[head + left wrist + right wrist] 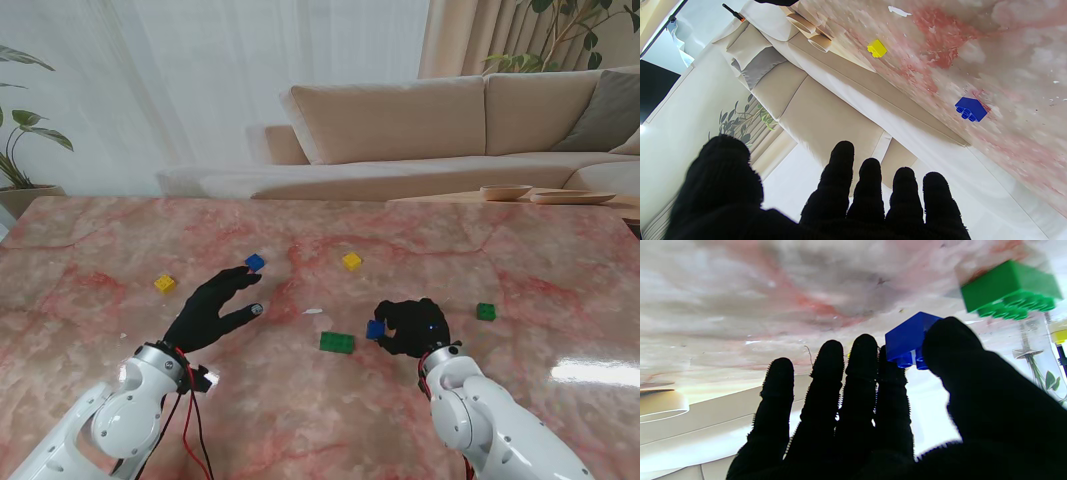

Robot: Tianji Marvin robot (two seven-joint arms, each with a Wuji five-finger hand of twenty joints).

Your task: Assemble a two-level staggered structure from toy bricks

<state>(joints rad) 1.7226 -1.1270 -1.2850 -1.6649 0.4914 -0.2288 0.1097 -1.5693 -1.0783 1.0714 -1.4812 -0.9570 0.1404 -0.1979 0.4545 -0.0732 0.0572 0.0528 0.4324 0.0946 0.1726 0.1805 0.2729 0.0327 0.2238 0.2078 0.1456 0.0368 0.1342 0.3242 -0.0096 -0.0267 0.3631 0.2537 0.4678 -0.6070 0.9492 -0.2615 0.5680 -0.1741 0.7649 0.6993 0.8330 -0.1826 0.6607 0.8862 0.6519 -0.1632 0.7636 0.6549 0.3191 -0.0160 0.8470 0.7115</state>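
The right robot hand pinches a blue brick between thumb and forefinger, just beside the long green brick on the bench. The left robot hand hovers released, fingers spread, near a second blue brick.

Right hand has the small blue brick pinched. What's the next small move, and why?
Probably carry the small blue toy brick left toward the long green toy brick and set it offset on its studs. The right hand holds it pinched beside that brick; the left hand is open, holding nothing.
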